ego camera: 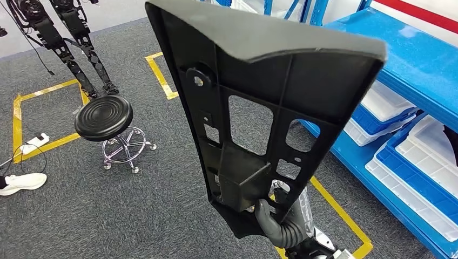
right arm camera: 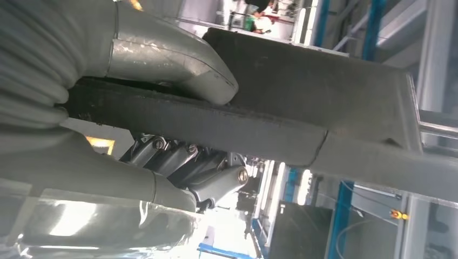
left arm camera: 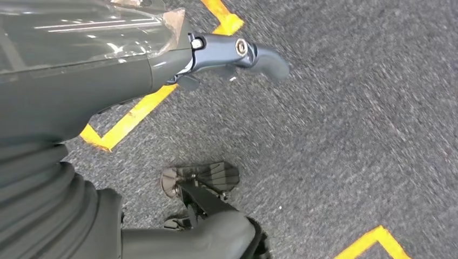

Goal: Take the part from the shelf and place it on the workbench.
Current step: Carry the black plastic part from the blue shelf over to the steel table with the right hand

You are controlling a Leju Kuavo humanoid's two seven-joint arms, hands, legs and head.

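Note:
The part point(ego camera: 259, 97) is a large black plastic panel with ribs and cut-outs, standing tall and tilted in front of me in the head view. My right hand point(ego camera: 281, 221) grips its lower end from below. The right wrist view shows the thumb point(right arm camera: 178, 59) pressed on one face of the part point(right arm camera: 324, 97) and the darker fingers point(right arm camera: 205, 172) curled behind it. My left hand point(left arm camera: 178, 70) hangs over the grey carpet with its fingers apart and nothing in it.
A blue shelf point(ego camera: 410, 65) with white and blue bins point(ego camera: 416, 162) runs along the right. A black round stool point(ego camera: 103, 117) stands to the left. Yellow tape point(ego camera: 335, 208) marks the carpet. Another robot's legs point(ego camera: 75, 48) are at the far left, and a white shoe point(ego camera: 21, 182) at the left edge.

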